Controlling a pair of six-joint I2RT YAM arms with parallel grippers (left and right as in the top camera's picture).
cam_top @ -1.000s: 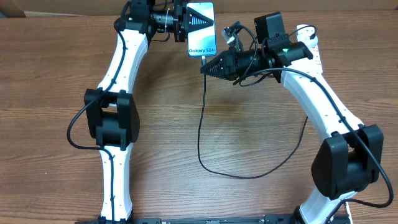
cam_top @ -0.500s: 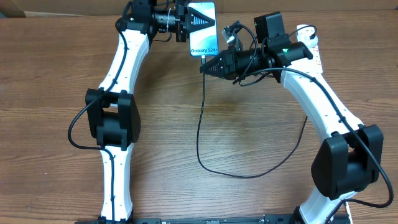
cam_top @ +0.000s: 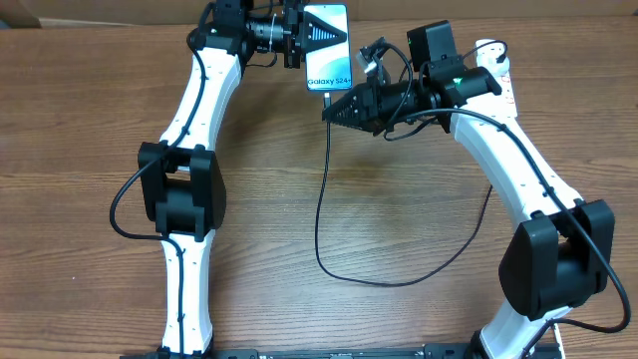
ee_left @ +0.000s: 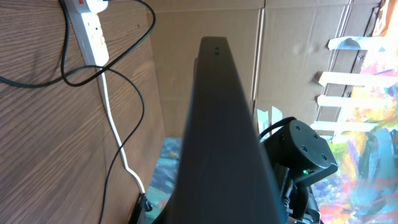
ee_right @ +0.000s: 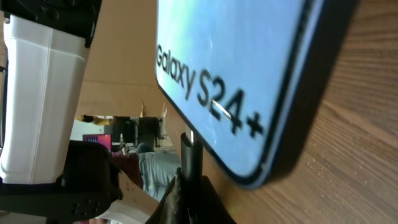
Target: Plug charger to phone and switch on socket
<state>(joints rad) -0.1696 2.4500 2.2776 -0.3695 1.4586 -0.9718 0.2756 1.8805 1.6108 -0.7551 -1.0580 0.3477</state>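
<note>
My left gripper (cam_top: pixel 304 35) is shut on the phone (cam_top: pixel 328 48), a black-edged slab with a light blue screen reading "Galaxy S24+", held at the table's far edge. In the left wrist view the phone's dark edge (ee_left: pixel 217 124) fills the middle. My right gripper (cam_top: pixel 332 108) is shut on the charger's connector (ee_right: pixel 191 158), whose tip sits at the phone's bottom edge (ee_right: pixel 249 93). The black charger cable (cam_top: pixel 324 199) hangs down and loops across the table. The white socket strip (cam_top: pixel 495 62) lies at the far right, partly hidden by my right arm; it also shows in the left wrist view (ee_left: pixel 87 28).
The socket's white cord (ee_left: pixel 115 124) runs along the table toward the front. Cardboard panels (ee_left: pixel 205 43) stand behind the table. The cable loop (cam_top: pixel 399 281) lies on the wood at the middle front.
The phone and left gripper shifted slightly right. The right gripper with the connector stayed under the phone's bottom edge.
</note>
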